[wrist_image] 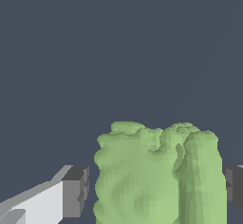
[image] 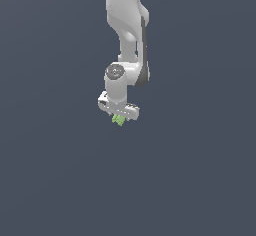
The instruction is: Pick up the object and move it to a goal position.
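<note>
The object [image: 118,119] is a small light-green knobbly clump sitting right under the white hand, between the fingers of my gripper [image: 119,118]. In the wrist view the object [wrist_image: 156,175] fills most of the space between the two dark finger pads [wrist_image: 76,192], one on each side of it. The pads are close to its sides, but the gripper is still open around it. The clump's lobes reach out past the fingertips. The arm comes in from the top of the exterior view. No goal marker shows in either view.
Only a plain dark blue-grey ground [image: 200,180] shows around the arm in both views. No other objects, containers or edges are in view.
</note>
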You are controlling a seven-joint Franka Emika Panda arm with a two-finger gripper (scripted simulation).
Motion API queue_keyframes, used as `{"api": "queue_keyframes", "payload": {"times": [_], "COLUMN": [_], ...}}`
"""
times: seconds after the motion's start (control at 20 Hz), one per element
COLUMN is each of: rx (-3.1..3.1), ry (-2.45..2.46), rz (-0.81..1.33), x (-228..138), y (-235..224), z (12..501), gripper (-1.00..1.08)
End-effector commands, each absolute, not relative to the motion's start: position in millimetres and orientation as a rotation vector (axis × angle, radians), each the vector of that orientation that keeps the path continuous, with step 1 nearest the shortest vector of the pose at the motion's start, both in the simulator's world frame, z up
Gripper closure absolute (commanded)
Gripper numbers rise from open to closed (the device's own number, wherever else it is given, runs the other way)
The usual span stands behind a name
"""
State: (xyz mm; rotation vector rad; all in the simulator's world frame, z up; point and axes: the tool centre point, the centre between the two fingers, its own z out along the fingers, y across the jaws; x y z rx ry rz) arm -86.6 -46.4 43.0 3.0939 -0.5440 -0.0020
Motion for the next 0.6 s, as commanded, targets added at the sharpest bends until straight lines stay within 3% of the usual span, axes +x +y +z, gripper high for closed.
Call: {"api": "queue_keyframes", "payload": {"times": [0.0, 0.1, 0.15, 0.55], "rx": [3.094, 3.094, 3.094, 3.094], "ry": [-0.544, -0.544, -0.544, -0.544], "rz": [0.000, 0.000, 0.000, 0.000], "x": [-86.1, -86.0, -86.0, -86.0], "y": [-46.3, -46.3, -46.3, -46.3], "z": [38.1, 37.1, 37.1, 37.1], "gripper": [-0.92, -0.92, 1.08, 1.08]}}
